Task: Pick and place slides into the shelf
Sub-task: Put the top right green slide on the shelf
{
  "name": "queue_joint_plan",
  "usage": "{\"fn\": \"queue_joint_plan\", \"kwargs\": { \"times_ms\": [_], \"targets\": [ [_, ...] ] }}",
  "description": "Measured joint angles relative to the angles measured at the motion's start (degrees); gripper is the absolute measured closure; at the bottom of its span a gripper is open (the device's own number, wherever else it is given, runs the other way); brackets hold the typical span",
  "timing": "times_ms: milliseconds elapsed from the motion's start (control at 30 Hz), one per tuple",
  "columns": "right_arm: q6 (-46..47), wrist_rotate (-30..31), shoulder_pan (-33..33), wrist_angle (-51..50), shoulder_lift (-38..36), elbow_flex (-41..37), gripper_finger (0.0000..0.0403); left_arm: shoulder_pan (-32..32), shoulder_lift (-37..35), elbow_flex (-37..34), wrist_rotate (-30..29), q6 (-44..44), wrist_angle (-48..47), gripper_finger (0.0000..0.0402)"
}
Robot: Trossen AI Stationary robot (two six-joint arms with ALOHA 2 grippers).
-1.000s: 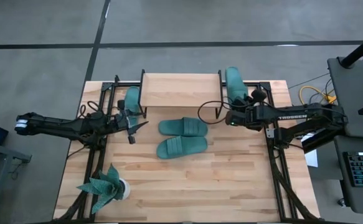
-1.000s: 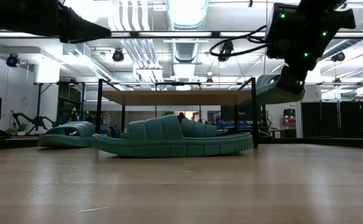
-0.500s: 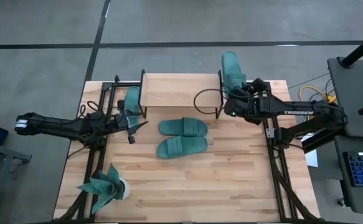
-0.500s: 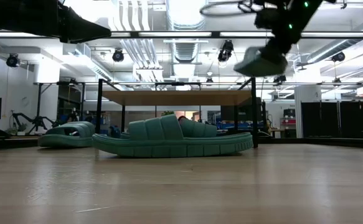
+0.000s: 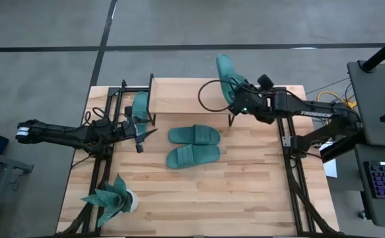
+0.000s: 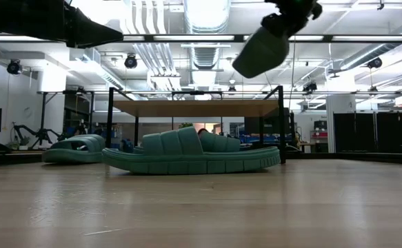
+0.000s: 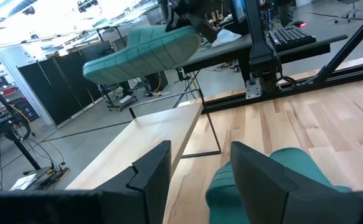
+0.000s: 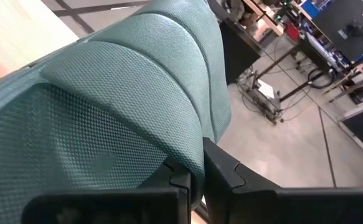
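Observation:
My right gripper (image 5: 237,102) is shut on one teal slide (image 5: 226,74), held in the air over the right end of the shelf (image 5: 192,96); the low view shows that slide (image 6: 259,52) tilted, higher than the shelf's top (image 6: 201,107). Two slides (image 5: 193,135) (image 5: 192,156) lie sole-down mid-table. Another slide (image 5: 139,106) lies beside the shelf's left legs. My left gripper (image 5: 143,136) hangs open near it, touching nothing. My right gripper pinches a thin edge of the slide (image 8: 190,163) between its two fingers, at the slide's end nearest the arm (image 5: 234,96). The fingers come from the table's right, slanting down. The slide is lifted clear and tilted, its free end (image 6: 245,65) pointing down and left.
A teal plant in a white pot (image 5: 113,198) stands at the table's near left corner. Black frame rails (image 5: 291,165) run along both table sides. A desk with a keyboard (image 5: 384,178) stands beyond the right edge.
My right gripper has risen and gone toward the table's left, rolling as it went. It has carried the slide from beside the shelf's right legs, at about the height of the shelf top, to well above that top. The slide has tipped more steeply.

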Motion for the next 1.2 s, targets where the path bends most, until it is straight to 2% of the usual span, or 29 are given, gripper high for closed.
{"fn": "queue_joint_plan", "kwargs": {
  "times_ms": [333,500,733,1067,1200],
  "targets": [
    [-3.8,0.1,0.0,-1.2,13.6,10.5,0.039,0.0,-0.1,0.0,0.0,0.0,0.0,0.025],
    [2.2,0.3,0.1,-7.9,17.7,13.9,0.039,0.0,-0.1,0.0,0.0,0.0,0.0,0.025],
    [11.0,0.4,0.5,-13.3,20.6,14.3,0.039,0.0,0.0,0.0,0.0,0.0,0.0,0.025],
    [14.7,0.4,3.4,-14.5,22.2,14.3,0.039,0.0,-0.1,0.0,0.0,0.5,0.0,0.025],
    [19.8,3.3,5.5,-19.2,22.2,14.3,0.0391,0.0,-0.1,0.0,0.0,0.4,0.0,0.025]
  ]
}}
